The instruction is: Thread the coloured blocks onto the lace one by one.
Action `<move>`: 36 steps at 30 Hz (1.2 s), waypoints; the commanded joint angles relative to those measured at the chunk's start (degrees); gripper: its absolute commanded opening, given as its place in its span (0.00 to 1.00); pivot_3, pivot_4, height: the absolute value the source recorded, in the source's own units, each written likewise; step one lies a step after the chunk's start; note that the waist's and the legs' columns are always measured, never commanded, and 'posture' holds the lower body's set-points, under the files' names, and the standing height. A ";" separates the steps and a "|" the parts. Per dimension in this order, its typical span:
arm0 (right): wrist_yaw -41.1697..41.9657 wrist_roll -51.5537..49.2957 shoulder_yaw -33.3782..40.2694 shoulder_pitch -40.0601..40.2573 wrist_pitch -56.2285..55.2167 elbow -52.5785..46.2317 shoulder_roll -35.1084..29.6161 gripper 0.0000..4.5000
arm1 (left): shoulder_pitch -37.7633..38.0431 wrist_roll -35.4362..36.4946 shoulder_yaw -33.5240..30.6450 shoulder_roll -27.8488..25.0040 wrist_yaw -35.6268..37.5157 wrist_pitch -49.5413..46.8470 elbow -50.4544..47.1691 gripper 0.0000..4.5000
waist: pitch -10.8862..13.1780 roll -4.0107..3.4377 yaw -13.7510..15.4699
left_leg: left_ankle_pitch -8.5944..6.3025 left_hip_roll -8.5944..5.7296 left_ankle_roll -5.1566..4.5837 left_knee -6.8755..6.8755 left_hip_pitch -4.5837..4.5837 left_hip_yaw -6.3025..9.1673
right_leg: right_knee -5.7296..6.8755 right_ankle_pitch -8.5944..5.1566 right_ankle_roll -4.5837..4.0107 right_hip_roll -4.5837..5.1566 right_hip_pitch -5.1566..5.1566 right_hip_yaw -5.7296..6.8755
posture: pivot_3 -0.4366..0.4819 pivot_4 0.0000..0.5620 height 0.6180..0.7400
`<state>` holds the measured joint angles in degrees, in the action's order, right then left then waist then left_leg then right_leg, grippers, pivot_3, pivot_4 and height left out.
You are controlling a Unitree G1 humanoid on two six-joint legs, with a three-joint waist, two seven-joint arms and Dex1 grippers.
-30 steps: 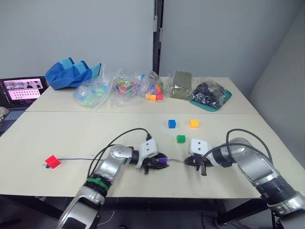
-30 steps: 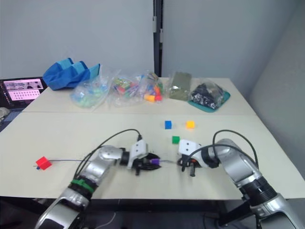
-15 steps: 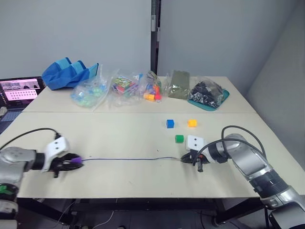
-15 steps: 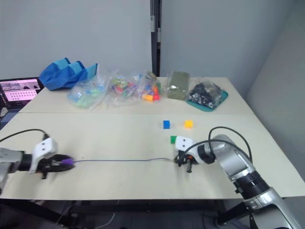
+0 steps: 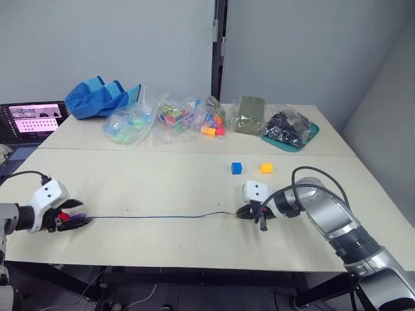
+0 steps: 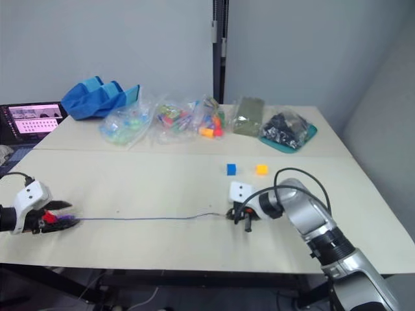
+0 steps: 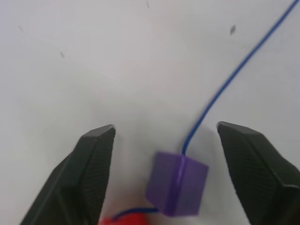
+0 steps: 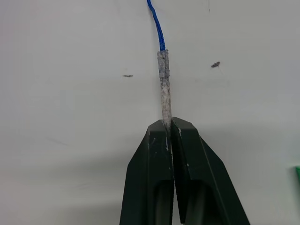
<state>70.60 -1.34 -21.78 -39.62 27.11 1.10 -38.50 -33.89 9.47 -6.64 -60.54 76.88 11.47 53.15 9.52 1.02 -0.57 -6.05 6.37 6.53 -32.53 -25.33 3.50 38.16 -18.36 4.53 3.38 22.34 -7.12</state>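
Two loose blocks, blue [image 5: 236, 168] and orange [image 5: 266, 168], are lying on the table [image 5: 162, 178] beyond the right end effector [image 5: 243, 212]. A thin blue lace [image 5: 155, 216] is running across the table from it to the left end effector [image 5: 72, 221], at the left edge. Clear bags [image 5: 170, 120] are sitting along the back.

Left wrist view: the left end effector's fingers [image 7: 89, 161] are standing wide apart, with a purple block [image 7: 176, 183] lying between them, strung on the lace; a red block [image 7: 112, 221] is just beside it.

Right wrist view: the right end effector [image 8: 170, 127] is pinching the lace's pale tip [image 8: 164, 82] with fingers pressed together. A green block [image 8: 297, 176] is peeking in at the edge.
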 commanded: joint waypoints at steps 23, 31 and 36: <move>4.83 3.54 -7.76 -5.96 6.99 -7.48 -1.49 0.00 | 0.70 2.66 17.34 39.76 -2.18 -2.04 -25.80 0.99 | 0.00 0.01 -0.25 | -0.01 -0.01 -0.05 -0.28 -0.02 0.04 | 0.03 0.02 0.02 -0.01 -0.12 -0.03 | 0.48 0.27 1.00; 4.97 3.31 -7.22 -5.70 7.81 -7.84 -2.52 0.00 | -1.01 -0.76 19.21 44.42 -4.05 0.33 -19.20 0.59 | -0.01 0.01 0.10 | -0.01 -0.03 -0.05 -0.31 -0.03 0.04 | 0.01 0.04 0.05 -0.01 -0.15 -0.03 | 0.48 0.27 1.00; 4.80 3.20 -7.15 -5.49 7.97 -7.94 -2.69 0.00 | -0.86 -0.86 19.62 45.20 -3.35 0.63 -18.66 0.48 | -0.01 0.00 0.12 | -0.01 -0.03 -0.05 -0.31 -0.02 0.05 | 0.02 0.04 0.05 -0.01 -0.16 -0.03 | 0.48 0.27 1.00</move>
<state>75.28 2.02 -30.17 -44.54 35.06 -5.05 -40.59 -35.17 9.12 12.08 -16.04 73.39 11.86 34.16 9.51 1.02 -0.45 -6.07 6.35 6.48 -32.84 -25.36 3.55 38.17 -18.32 4.58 3.37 22.18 -7.14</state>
